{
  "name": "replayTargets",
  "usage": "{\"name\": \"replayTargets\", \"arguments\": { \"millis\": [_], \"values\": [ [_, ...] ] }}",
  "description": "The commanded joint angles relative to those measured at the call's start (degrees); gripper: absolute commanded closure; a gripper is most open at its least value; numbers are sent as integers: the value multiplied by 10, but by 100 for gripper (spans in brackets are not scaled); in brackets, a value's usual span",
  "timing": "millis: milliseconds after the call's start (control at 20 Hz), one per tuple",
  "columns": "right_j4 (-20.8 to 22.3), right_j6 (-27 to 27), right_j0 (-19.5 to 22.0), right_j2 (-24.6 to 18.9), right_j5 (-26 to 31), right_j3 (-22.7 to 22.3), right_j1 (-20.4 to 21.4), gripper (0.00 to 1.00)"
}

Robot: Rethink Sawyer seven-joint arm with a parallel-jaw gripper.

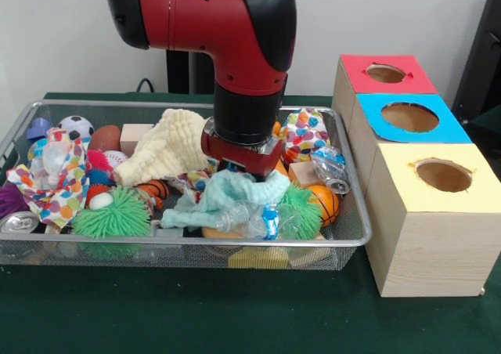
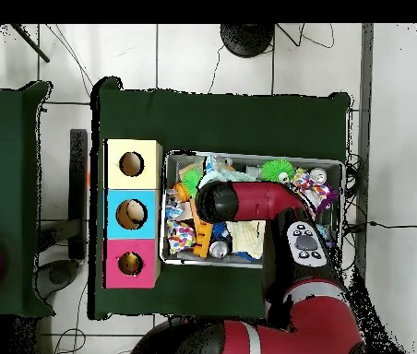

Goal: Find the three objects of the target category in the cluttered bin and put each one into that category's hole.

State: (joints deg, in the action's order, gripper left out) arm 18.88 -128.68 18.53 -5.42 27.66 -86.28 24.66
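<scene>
Bin [image 1: 356, 240]: wire-mesh tray on the green tabletop [image 1: 235, 315], heaped with clutter.
Arm [image 1: 235, 33]: red and black, comes down over the middle of the bin.
Hand [image 1: 239, 168]: low in the clutter, pressed against a pale teal cloth [image 1: 227, 193]; its fingers are hidden, so I cannot tell whether it is released or clenched.
Boxes: three wooden boxes in a row just beside the bin, each with a round hole on top: red-topped [image 1: 383, 76], blue-topped [image 1: 411, 119], yellow-topped [image 1: 438, 178].
Cloths: cream knitted cloth [image 1: 168, 146] beside the hand; polka-dot cloth [image 1: 55, 186] at one end of the bin, another [image 1: 304, 131] near the boxes.
Balls: small soccer ball [image 1: 76, 125]; orange basketball [image 1: 325, 201]; green spiky ball [image 1: 113, 217].
Containers: crushed can [image 1: 333, 170] and a clear plastic bottle [image 1: 250, 217] lying among the cloths.
Target items: all still inside the bin; the category cannot be told.
</scene>
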Motion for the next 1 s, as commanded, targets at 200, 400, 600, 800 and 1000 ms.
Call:
{"name": "replayTargets", "arguments": {
  "millis": [200,400,600,800,1000],
  "values": [
    [-85,-116,-12,-32,-24,-68,-41,0],
    [-75,-87,-25,-15,-17,-62,-29,0],
    [-71,-69,-42,9,38,-73,18,0],
    [-96,-51,-29,8,108,-109,77,0],
    [-108,-50,-32,19,134,-140,126,0]
  ]
}}
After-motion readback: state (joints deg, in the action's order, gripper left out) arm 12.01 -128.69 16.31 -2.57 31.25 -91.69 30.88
